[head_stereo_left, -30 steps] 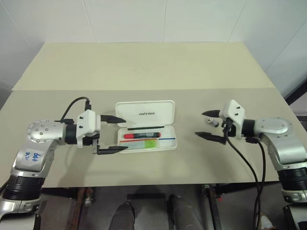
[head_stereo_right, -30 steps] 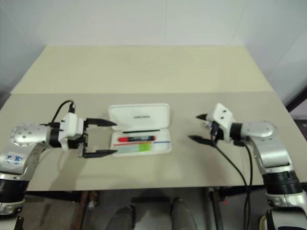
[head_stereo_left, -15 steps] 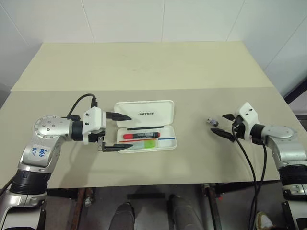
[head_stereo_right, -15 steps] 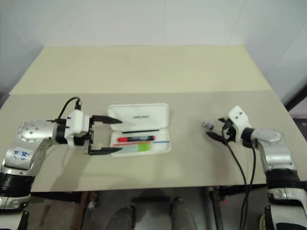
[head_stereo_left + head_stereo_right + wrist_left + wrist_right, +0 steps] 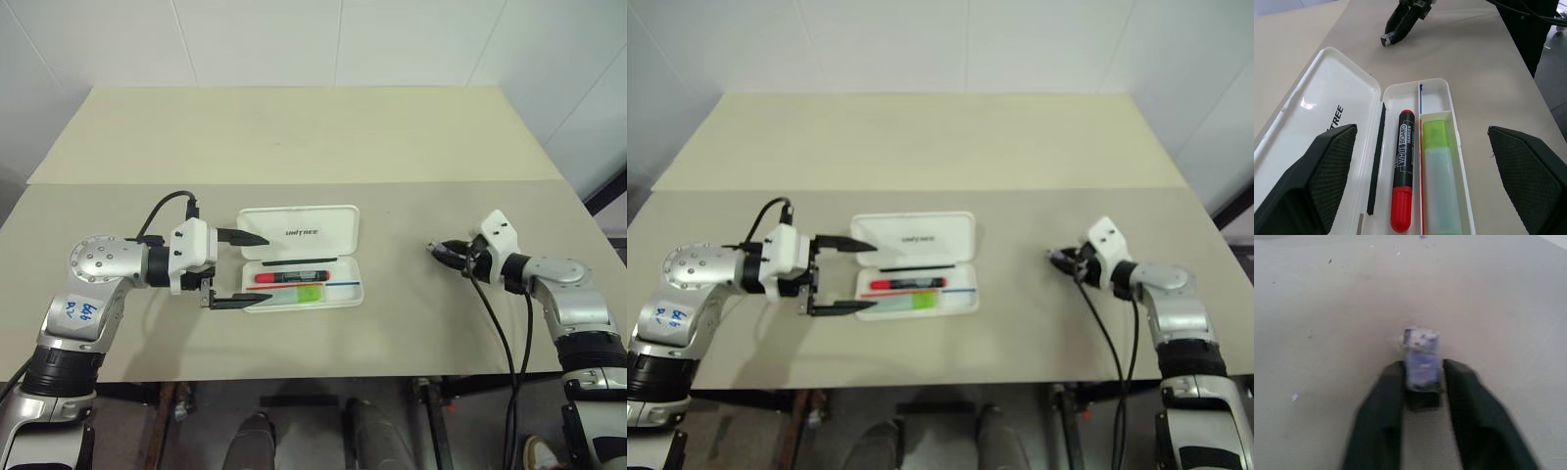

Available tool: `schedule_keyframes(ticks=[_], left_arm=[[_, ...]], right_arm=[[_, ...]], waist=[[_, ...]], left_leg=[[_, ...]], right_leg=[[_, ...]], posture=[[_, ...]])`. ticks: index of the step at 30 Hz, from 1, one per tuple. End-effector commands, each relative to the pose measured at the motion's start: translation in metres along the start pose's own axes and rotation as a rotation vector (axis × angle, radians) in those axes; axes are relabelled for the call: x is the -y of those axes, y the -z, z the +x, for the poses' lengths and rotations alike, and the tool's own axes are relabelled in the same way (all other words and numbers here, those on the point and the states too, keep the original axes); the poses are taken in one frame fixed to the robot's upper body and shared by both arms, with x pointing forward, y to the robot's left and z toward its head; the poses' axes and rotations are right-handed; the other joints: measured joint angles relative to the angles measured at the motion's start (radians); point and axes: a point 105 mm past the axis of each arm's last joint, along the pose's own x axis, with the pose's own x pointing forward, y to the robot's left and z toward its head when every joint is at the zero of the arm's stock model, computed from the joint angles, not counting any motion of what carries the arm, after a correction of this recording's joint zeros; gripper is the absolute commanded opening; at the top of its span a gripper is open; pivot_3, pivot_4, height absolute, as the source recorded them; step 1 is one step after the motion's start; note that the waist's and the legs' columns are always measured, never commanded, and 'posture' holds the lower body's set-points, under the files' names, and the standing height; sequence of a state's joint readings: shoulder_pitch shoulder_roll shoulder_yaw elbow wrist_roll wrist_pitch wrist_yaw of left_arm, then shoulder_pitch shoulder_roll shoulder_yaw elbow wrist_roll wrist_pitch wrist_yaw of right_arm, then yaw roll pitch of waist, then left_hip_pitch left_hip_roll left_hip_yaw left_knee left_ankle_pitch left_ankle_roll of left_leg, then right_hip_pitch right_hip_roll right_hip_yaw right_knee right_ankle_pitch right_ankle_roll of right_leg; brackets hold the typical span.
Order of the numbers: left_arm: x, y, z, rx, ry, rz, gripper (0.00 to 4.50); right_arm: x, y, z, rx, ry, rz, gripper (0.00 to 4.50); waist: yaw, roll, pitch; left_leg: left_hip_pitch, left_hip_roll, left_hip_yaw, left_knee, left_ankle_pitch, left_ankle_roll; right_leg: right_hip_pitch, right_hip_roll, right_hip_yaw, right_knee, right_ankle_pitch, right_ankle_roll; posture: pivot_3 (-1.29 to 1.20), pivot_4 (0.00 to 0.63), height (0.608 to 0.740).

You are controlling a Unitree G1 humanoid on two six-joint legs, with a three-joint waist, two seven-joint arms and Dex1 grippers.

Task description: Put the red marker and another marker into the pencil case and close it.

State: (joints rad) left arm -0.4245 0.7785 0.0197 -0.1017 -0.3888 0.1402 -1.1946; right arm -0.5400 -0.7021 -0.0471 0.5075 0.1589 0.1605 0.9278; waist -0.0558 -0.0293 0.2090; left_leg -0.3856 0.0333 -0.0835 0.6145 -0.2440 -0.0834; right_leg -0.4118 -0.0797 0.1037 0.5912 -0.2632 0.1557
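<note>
Lying open on the beige table (image 5: 294, 137), the white pencil case (image 5: 300, 231) is the landmark for everything else. Its lid is folded flat on the far side, away from the robot, and its shallow tray faces up. Inside the tray the red marker (image 5: 1402, 169), a slim black whiteboard pen with a red cap, lies lengthwise along the hinge side. The other marker (image 5: 1439, 181), a chunky pale green highlighter with a yellow-green cap, lies just beside it in the compartment nearer the robot, a thin divider between them. Both pens look already stowed, so what seems left is putting in the small object at the right gripper.

To the left of the case, the left gripper (image 5: 239, 269) hovers with its two black fingers spread wide, one level with the lid and one level with the tray's near edge. It holds nothing. That straddling stance probably readies it to steady the case or fold the lid over.

Well to the right of the case, the right gripper (image 5: 1422, 384) sits low over the table with its fingers pressed onto a small pale bluish-grey object (image 5: 1421, 357), possibly an eraser; its exact kind is unclear. It seems to belong in the case too, so pinching it is probably the start of stowing it.
</note>
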Motion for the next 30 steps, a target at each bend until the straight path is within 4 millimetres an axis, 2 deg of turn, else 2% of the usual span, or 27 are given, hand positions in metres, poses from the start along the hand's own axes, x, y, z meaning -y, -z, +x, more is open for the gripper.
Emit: schedule_keyframes(ticks=[1,4,7,10,15,16,18,22,26,30], left_arm=[[-0.003,-0.006,-0.002,0.009,-0.012,0.036,4.5],[-0.003,-0.006,-0.001,0.011,-0.011,0.039,4.5],[-0.004,-0.005,-0.003,0.008,-0.012,0.042,4.5],[-0.005,-0.004,-0.004,0.002,-0.014,0.043,4.5],[-0.004,-0.003,-0.005,-0.003,-0.016,0.043,4.5],[-0.004,-0.003,-0.005,-0.003,-0.016,0.043,4.5],[-0.004,-0.003,-0.005,-0.003,-0.017,0.042,4.5],[-0.003,-0.002,-0.005,-0.004,-0.019,0.041,4.5],[-0.003,-0.003,-0.006,-0.005,-0.024,0.043,4.5],[-0.002,-0.003,-0.006,-0.005,-0.028,0.04,4.5]], right_arm=[[0.008,0.0,-0.006,-0.009,0.038,-0.011,0.35],[0.009,-0.015,-0.006,0.028,0.043,-0.044,0.35],[-0.004,-0.047,-0.004,0.113,-0.016,-0.1,0.35],[-0.034,-0.075,-0.002,0.178,-0.151,-0.167,0.35],[-0.094,-0.102,0.001,0.248,-0.402,-0.226,0.35],[-0.105,-0.104,0.001,0.251,-0.449,-0.234,0.35],[-0.114,-0.106,0.002,0.249,-0.488,-0.24,0.35],[-0.146,-0.094,0.01,0.205,-0.625,-0.337,0.35],[-0.15,-0.085,0.015,0.179,-0.663,-0.358,0.35],[-0.145,-0.073,0.025,0.154,-0.656,-0.339,0.35]], waist=[[0.0,0.0,0.0],[0.0,0.0,0.0],[0.0,0.001,0.001],[-0.005,0.002,0.001],[-0.001,0.002,0.001],[0.0,0.002,0.001],[0.0,0.002,0.001],[0.003,0.002,0.001],[0.002,0.002,0.001],[0.002,0.002,0.001]], left_leg=[[0.0,0.0,0.0,0.0,0.0,0.0],[0.0,0.0,0.0,0.0,0.0,0.0],[0.0,0.0,0.0,0.0,0.0,0.0],[0.0,0.0,0.0,0.0,0.0,0.0],[0.0,0.0,0.0,-0.001,0.0,0.0],[0.0,0.0,0.0,-0.001,0.0,0.0],[-0.001,0.0,0.0,-0.001,0.0,0.0],[-0.001,0.0,0.0,-0.001,0.0,0.0],[-0.001,0.0,0.0,-0.001,0.0,0.0],[-0.001,0.0,0.0,-0.001,0.0,0.0]], right_leg=[[0.0,0.0,0.0,0.0,0.0,0.0],[0.0,0.0,0.0,0.0,0.0,0.0],[0.0,0.0,0.0,0.0,0.0,0.0],[-0.001,0.0,0.0,0.001,0.001,0.002],[-0.001,0.0,0.0,0.002,0.002,0.005],[-0.001,0.0,0.0,0.001,0.002,0.005],[-0.001,0.0,0.0,0.001,0.002,0.005],[-0.001,0.0,0.0,0.0,0.002,0.004],[-0.001,0.0,0.0,0.0,0.001,0.003],[-0.001,0.0,0.0,0.0,0.001,0.003]], posture=[[0.0,0.15,0.74],[0.0,0.15,0.74],[0.0,0.15,0.74],[0.0,0.15,0.74],[0.0,0.15,0.74],[0.0,0.15,0.74],[0.0,0.15,0.74],[0.0,0.15,0.74],[0.0,0.15,0.74],[0.0,0.15,0.74]])
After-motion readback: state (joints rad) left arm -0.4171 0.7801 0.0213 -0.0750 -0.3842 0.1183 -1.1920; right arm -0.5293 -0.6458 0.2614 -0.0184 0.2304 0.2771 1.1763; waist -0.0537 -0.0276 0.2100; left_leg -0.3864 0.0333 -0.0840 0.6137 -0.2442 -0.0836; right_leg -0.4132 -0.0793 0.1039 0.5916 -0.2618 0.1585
